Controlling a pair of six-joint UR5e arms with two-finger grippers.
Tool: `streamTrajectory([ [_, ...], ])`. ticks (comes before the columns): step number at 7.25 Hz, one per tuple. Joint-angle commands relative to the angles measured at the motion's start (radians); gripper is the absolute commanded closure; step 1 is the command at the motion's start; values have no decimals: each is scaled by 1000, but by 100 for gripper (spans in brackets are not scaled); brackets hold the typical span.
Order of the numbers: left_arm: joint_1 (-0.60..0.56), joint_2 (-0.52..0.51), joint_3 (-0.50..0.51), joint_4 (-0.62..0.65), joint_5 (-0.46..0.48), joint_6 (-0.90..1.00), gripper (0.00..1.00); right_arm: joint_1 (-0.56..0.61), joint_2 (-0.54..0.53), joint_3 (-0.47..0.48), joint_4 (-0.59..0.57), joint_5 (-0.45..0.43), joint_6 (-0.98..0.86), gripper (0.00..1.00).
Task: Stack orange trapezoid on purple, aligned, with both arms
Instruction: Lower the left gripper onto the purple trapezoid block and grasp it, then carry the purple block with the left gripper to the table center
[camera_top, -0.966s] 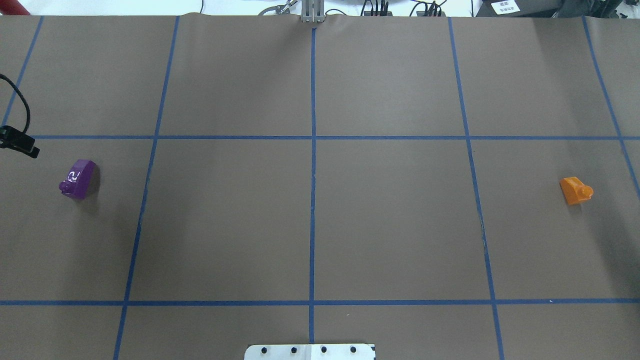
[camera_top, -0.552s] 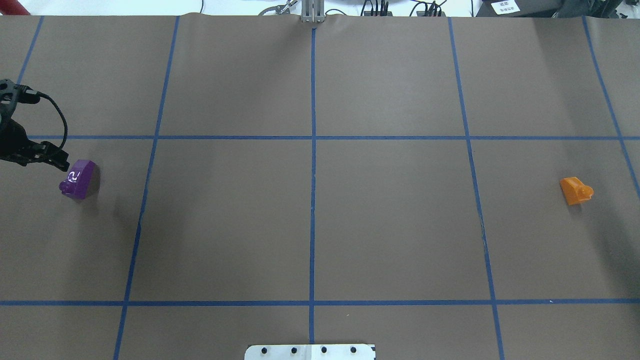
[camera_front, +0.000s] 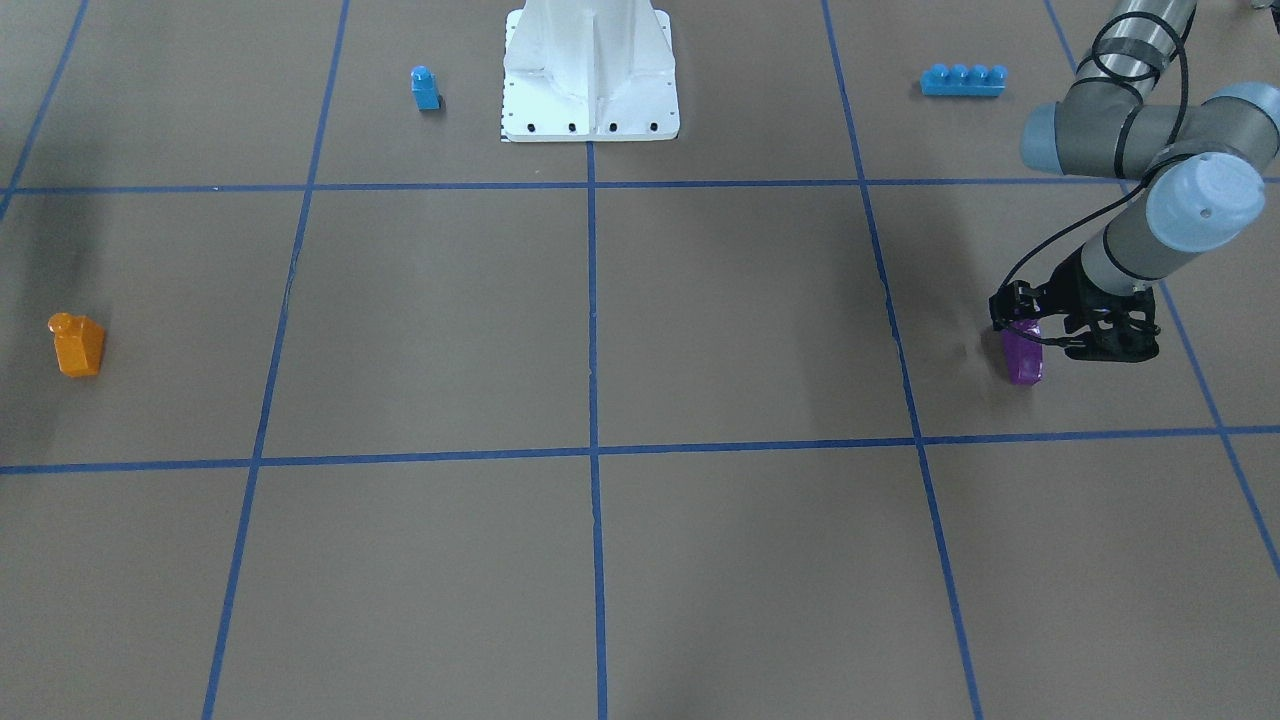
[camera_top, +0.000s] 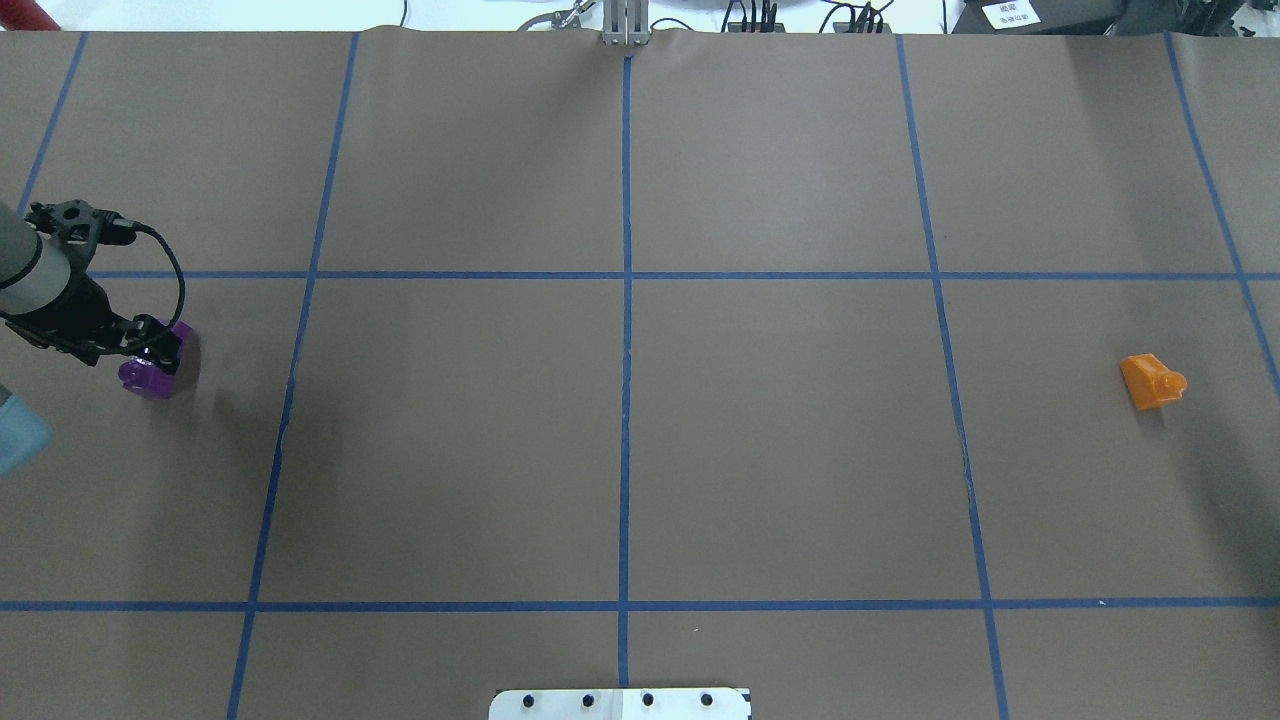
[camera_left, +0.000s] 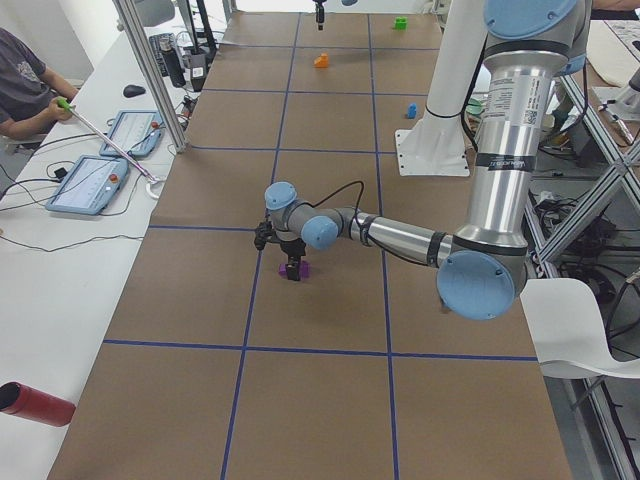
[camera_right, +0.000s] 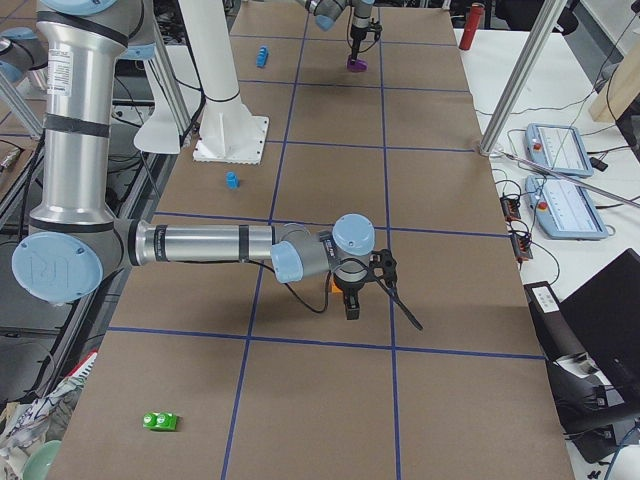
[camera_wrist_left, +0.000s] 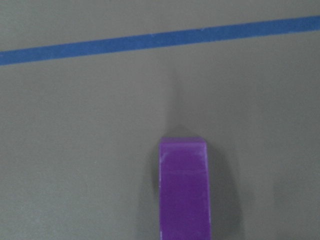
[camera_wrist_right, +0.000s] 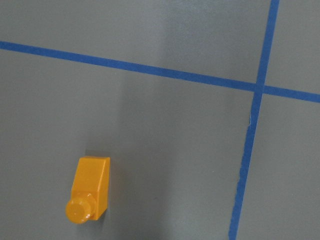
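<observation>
– Brown and crossed by blue tape lines (camera_top: 625, 400), the tabletop (camera_top: 780, 450) carries several blocks. Where do they sit?

– Well apart. The purple block (camera_top: 148, 380) lies in the middle row of squares at the robot's left end. The orange trapezoid (camera_top: 1150, 381) lies in the same row at the right end. Neither rests on the other.

– And the arms?

– The left arm (camera_front: 1200, 200) reaches down so that the left end effector (camera_top: 150, 340) hangs right over the purple block and overlaps it in the overhead view. Its jaws look spread, with nothing pinched. Whether a finger touches the block cannot be told. The left wrist camera shows the purple block at the bottom middle of its view, on bare tabletop.

– The right side?

– The right arm (camera_right: 200, 243) shows only in the side views. The right end effector (camera_right: 351, 298) points down just beside the orange trapezoid. Whether it is spread or pressed together cannot be told. Its wrist camera sees the trapezoid low and to the left.

– Anything else?

– A white pedestal (camera_front: 590, 75) stands at the robot's edge. A small blue block (camera_front: 425, 88) sits near it on one side, and a long blue brick (camera_front: 962, 80) lies farther off on the other.
</observation>
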Motion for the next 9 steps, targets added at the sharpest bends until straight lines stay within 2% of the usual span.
streamTrajectory([
  [1,17,-2,15,0,0,-2,21,-6,0,0,-1,-1,0,0],
  [3,19,-4,27,0,0,-2,85,-7,0,0,-1,1,0,0],
  [4,19,-8,19,-2,-3,-3,100,-7,-2,0,1,1,0,0],
  [5,19,-27,16,0,-56,-5,100,-7,-2,0,1,1,-2,0],
  [6,17,-78,-16,7,-143,-93,100,-7,-2,0,1,1,0,0],
  [8,58,-256,-33,10,-146,-320,100,-9,-2,3,2,1,-2,0],
  [9,145,-336,-31,13,-123,-395,100,-9,0,3,2,-1,-2,0],
])
